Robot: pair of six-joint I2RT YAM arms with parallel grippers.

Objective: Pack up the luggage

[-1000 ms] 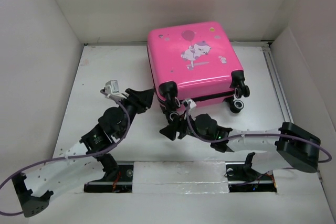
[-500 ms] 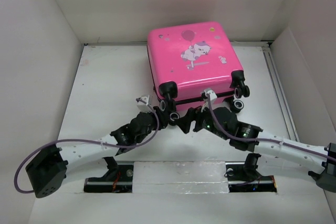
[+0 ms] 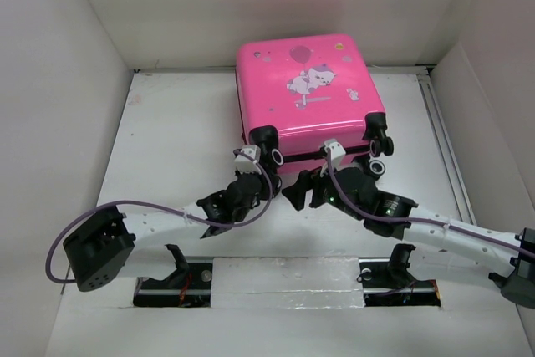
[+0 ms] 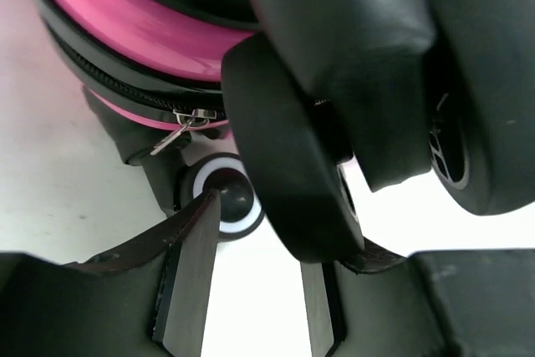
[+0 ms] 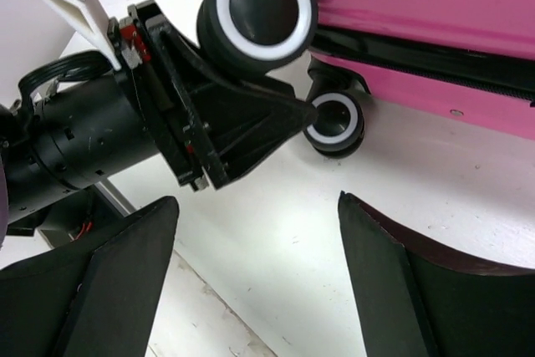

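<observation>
The left arm has come down and the right has reached forward since a second ago. Their grippers now sit at the wheeled near end of the small bright-pink hard-shell suitcase [image 3: 305, 114]. It lies apparently shut, print upward, on the white table [image 3: 167, 140], just beyond both grippers.

Overhead view: we find the left gripper [image 3: 264, 176] just short of a corner wheel, with the right gripper [image 3: 298, 188] close beside it but apart.

Left wrist view: the jaws stand apart and hold nothing. A black caster wheel [image 4: 288, 173] hangs just ahead of the gap, against or nearly against one finger; we cannot tell which. The metal zip pull [image 4: 178, 127] lies ahead and to the left.

Right wrist view: the jaws are wide apart and empty. The left gripper lies ahead and to the left, with white-ringed wheels beyond.

Risks, in our judgement:
- Closing now would pinch the wheel rather than the zip pull.
- A forward nudge could slide the suitcase away.
- The two grippers, being this near, could clash.
</observation>
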